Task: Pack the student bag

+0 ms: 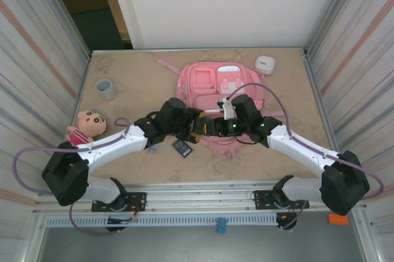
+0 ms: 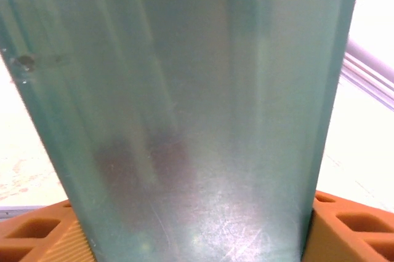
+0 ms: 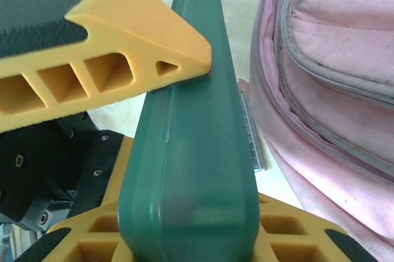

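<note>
Bright even light; left wrist view blurred, perhaps overexposed

Top-down: the pink student bag lies flat on the beige tabletop, front pockets facing up. Both arms reach in, and the left gripper and right gripper meet nose to nose over the bag's near edge. They're too small for me to tell how the jaws stand. A little white box sits just off the bag's far right corner. Well left of the bag is a grey cup, and nearer than that a plush doll. A small dark flat rectangle lies by the bag's near left corner.
</note>
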`<move>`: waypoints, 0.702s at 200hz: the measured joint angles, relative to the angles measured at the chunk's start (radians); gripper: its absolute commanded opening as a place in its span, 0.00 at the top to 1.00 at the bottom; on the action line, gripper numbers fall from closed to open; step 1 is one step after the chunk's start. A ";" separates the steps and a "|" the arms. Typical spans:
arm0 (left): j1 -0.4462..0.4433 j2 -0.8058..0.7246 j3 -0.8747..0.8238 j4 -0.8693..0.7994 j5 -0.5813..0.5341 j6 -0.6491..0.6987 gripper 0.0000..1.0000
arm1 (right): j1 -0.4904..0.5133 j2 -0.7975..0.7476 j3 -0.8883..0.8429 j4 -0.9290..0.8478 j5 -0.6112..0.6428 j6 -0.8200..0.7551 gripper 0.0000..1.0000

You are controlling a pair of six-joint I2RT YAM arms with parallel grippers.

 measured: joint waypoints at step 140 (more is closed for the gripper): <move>0.001 0.045 0.300 -0.202 -0.349 1.640 0.17 | -1.135 -0.003 0.166 -0.326 -0.537 -0.009 0.87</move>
